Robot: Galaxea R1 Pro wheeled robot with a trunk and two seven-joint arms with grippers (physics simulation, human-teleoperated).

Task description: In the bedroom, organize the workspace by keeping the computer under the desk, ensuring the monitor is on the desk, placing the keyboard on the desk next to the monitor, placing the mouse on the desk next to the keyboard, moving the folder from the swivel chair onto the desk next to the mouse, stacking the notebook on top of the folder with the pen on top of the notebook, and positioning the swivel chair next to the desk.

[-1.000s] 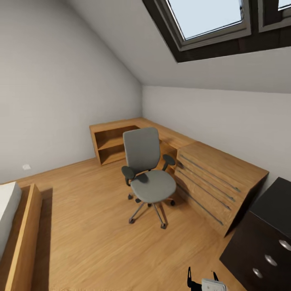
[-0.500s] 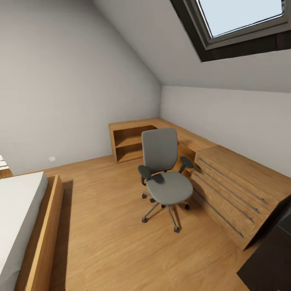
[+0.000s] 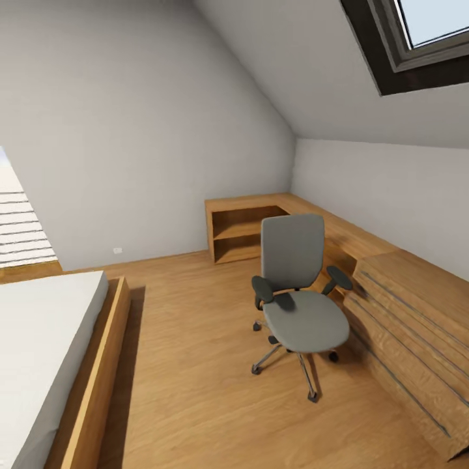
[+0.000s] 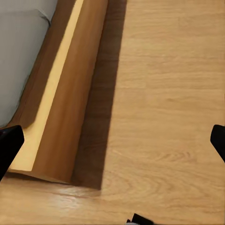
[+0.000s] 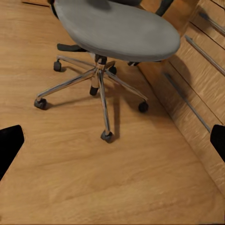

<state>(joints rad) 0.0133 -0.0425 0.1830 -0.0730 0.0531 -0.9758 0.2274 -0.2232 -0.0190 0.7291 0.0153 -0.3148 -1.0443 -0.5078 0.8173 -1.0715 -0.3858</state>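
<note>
Where the sloped white ceiling meets the far wall, a long L-shaped wooden desk surface runs along the corner, with an open shelf unit at its far end and slatted drawer fronts at the right. A dark-framed skylight sits overhead. A wood-framed bed with a pale mattress occupies the left, over light wooden plank floor. The grey swivel chair with chrome five-star base stands on the floor just beside the surface, its seat bare. The right hand hangs above the floor near the chair's base, fingers wide apart. The left hand hangs over floor beside the bed frame, fingers likewise apart.
</note>
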